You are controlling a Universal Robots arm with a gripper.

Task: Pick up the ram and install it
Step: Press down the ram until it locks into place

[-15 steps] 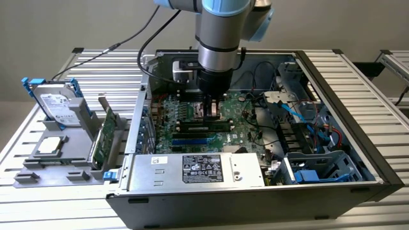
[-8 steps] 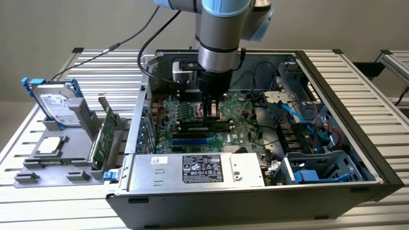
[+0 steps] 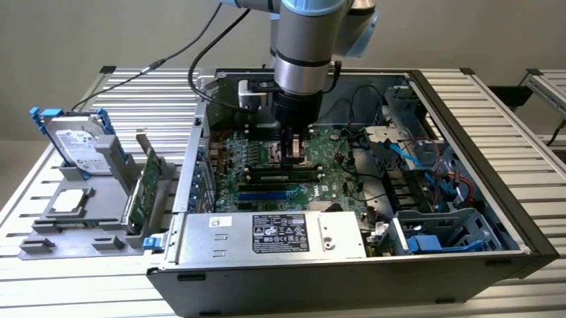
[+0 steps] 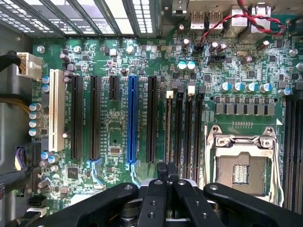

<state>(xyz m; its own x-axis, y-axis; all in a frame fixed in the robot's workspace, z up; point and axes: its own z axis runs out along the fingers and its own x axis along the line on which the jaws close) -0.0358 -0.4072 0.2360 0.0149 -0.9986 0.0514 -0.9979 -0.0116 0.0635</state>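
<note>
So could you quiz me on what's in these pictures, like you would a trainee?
1. True or false: the black gripper hangs over the green motherboard inside the open black computer case.
2. Pick one. The silver hard drive with blue rails stands: A) inside the case; B) on the grey tray outside the case, at the exterior view's left; C) between the gripper's fingers.
3. Fill in: among the black expansion slots on the motherboard, one long slot is coloured ___.

Key: 1 true; 2 B; 3 blue.
</note>
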